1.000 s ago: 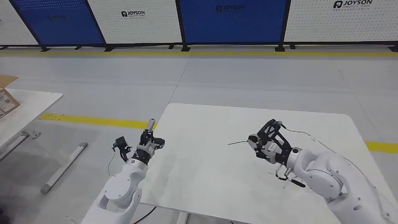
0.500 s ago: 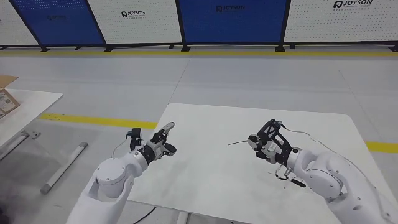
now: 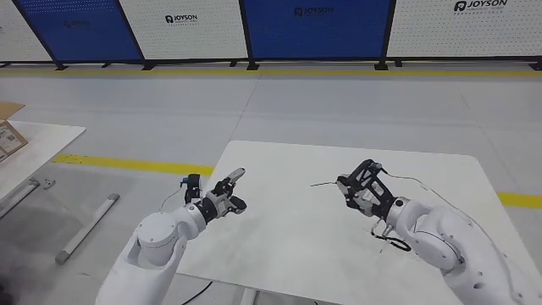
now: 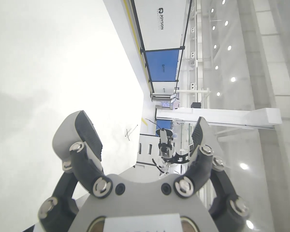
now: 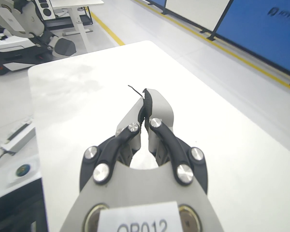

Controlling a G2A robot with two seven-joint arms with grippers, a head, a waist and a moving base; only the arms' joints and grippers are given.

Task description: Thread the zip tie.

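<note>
While your right gripper (image 5: 145,98) clamps the zip tie (image 5: 135,90), your left gripper (image 4: 145,134) gapes empty at the table's (image 3: 279,254) left edge.

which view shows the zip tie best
Right wrist view: the thin black plastic zip tie shows close, pinched in the right end effector. Top view gives a faint line; left wrist view, too small to tell.

Part of the zip tie (image 5: 134,90) is hidden between the pressed-together pads of the right gripper (image 5: 145,94), a long thin black length poking out (its head cannot be made out), and the crossed dark strands (image 4: 130,132) on the table (image 4: 62,49) in the left wrist view are too small to identify.
</note>
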